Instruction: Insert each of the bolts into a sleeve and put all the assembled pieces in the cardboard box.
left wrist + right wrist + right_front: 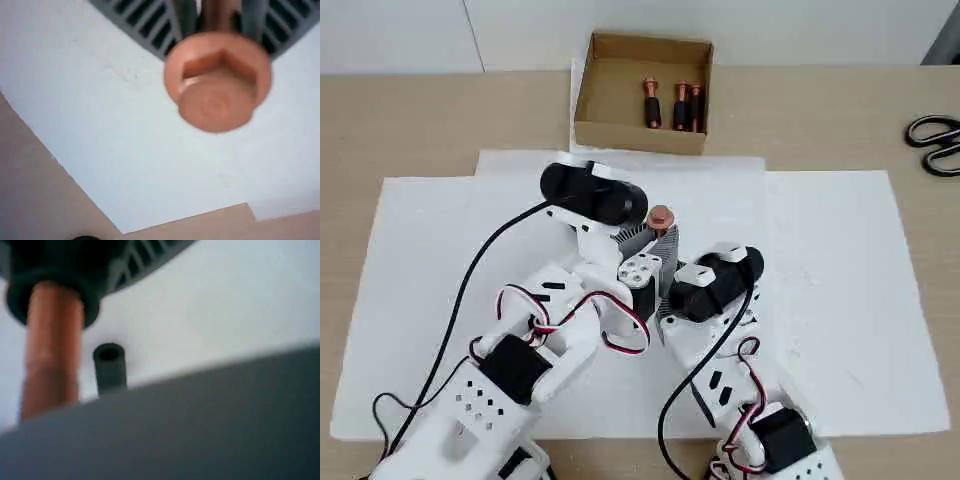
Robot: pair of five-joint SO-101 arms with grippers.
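Copper bolt (217, 82): standing head-up between the two arms, over the white sheet (840, 300) and short of the cardboard box (640, 138).
Left gripper (657, 243): its ribbed grey jaws are pinching the shank just under the hexagonal head.
Right gripper (668, 270): sitting close against the bolt's lower part. Its own grey jaws are in shadow around the dark collar, so I cannot tell whether it is open or clamped.
Dark collar (50, 295): ringing the shank in the right wrist view. It is probably a sleeve going on, though it is merging with the shadowed jaw behind it.
Box contents: three assembled pieces (675, 105) are lying side by side inside.
Loose sleeve (109, 367): lying on the sheet, apart from the bolt.
Step in hand: by my reading, insertion of a fourth bolt is under way.
Next move: this is calling for the collar to seat fully along a steady shank, then a carry to the box beyond the arms.
Hidden: the bolt's tip is sitting inside the dark collar, and whether another bolt is lying beneath the arms cannot be told.
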